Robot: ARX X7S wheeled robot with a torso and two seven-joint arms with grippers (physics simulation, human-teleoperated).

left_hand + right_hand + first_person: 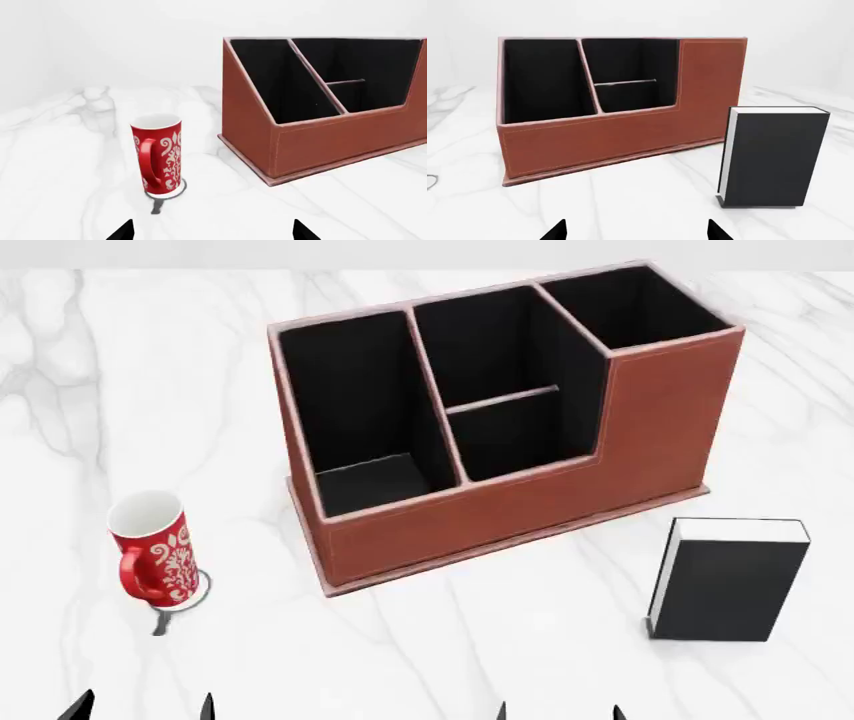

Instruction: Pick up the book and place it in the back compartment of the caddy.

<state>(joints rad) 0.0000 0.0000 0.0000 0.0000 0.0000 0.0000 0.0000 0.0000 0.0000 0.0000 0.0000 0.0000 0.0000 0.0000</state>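
The book (731, 585), black-covered with white page edges on top, stands upright on the white marble table, right of and in front of the caddy (534, 510). In the right wrist view the book (774, 160) is ahead and to one side of my open right gripper (636, 231), well apart from it. The caddy is reddish-brown with black lining. Its front compartment (514, 438) is the small middle cell between the thin cross divider and the low wall, also seen in the right wrist view (635, 97). My left gripper (212, 231) is open and empty, low at the near edge of the head view (144, 707).
A red patterned mug (154, 550) stands on a round coaster left of the caddy, just ahead of the left gripper (159, 155). The caddy's tall end cell (634, 305) is at its right end. Bare marble table (441, 640) lies between grippers and caddy.
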